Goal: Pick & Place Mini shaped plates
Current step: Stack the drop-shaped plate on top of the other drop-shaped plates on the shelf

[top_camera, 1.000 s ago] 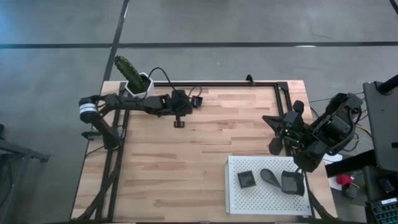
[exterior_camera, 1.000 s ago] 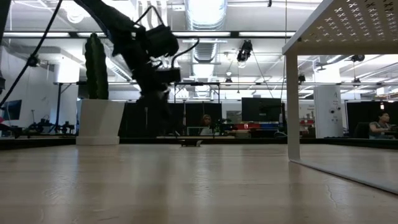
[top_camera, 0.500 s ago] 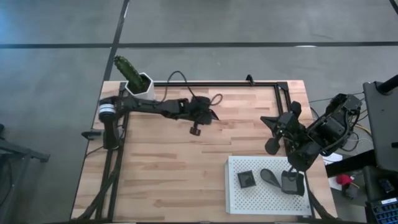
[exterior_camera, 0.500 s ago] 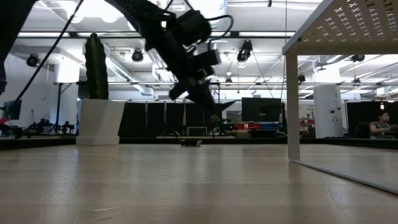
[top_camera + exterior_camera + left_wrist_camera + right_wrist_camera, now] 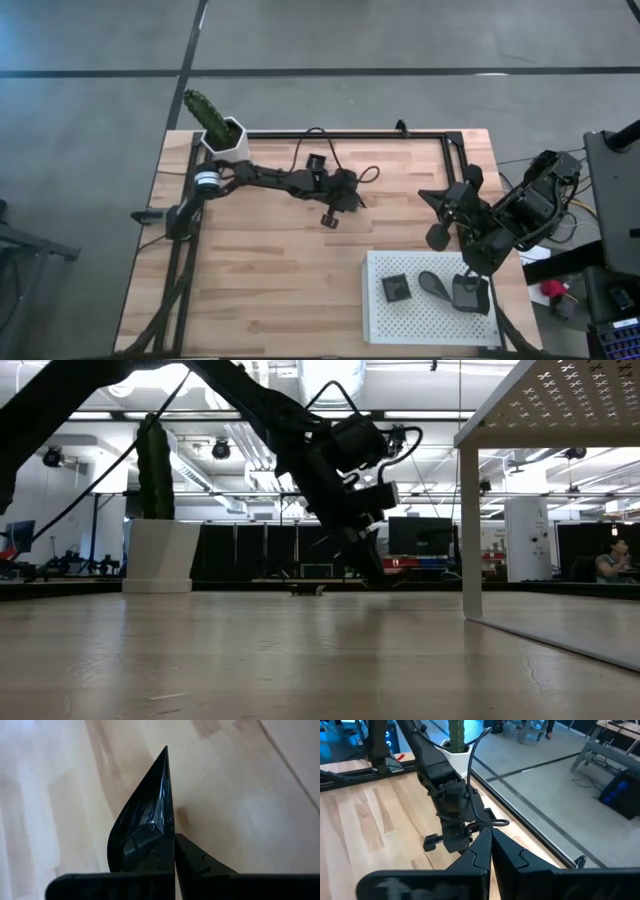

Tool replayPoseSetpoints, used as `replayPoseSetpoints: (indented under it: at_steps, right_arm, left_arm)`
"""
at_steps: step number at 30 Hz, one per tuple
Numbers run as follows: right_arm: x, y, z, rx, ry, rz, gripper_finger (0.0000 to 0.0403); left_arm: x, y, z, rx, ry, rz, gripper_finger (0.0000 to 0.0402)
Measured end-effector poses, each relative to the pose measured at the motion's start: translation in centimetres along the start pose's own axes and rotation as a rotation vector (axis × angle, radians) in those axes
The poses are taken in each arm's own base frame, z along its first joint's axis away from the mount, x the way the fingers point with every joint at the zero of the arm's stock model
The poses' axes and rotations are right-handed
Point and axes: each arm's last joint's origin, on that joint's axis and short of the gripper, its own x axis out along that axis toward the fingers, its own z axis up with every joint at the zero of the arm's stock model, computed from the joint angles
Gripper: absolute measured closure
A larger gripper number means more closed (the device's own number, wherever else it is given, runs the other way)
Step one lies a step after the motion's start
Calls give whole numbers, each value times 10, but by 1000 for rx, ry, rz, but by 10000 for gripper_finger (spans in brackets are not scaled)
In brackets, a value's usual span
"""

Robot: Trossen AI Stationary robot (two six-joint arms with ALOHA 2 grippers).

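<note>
A: Pale wooden surface (image 5: 260, 270) fills your overhead view, with a white perforated tray (image 5: 385, 320) at its near right corner. Where are your plates?

B: Three dark mini plates sit on that tray: a square plate (image 5: 396, 289), a teardrop plate (image 5: 434, 285) beside it, and another plate (image 5: 468, 294) under your right arm.

A: And your fingers?

B: Your left gripper (image 5: 327, 219) reaches over mid-surface, fingers (image 5: 150, 830) pressed together, holding a glossy black pointed piece. Your right gripper (image 5: 471, 283) hangs beyond the tray's far edge, fingers (image 5: 482, 847) closed too, but holding nothing.
</note>
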Motion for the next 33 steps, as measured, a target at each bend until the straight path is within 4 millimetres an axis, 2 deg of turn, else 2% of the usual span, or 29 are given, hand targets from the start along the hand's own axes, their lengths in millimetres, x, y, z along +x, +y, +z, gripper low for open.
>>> replayPoseSetpoints:
  at_steps: [10, 18, 28, 33]
  right_arm:
    - [0, 0, 0, -3, 3, 1, 394]
    - [0, 0, 0, 0, 2, 2, 394]
    - [0, 0, 0, 25, 3, 2, 394]
    - [2, -1, 0, 34, 25, 2, 394]
  left_arm:
    - [15, -14, 1, -4, 11, -48, 401]
    - [16, -16, 2, -31, 7, -50, 396]
    - [14, -18, 5, -28, 15, -32, 338]
    - [4, -17, 9, -18, 81, 64, 320]
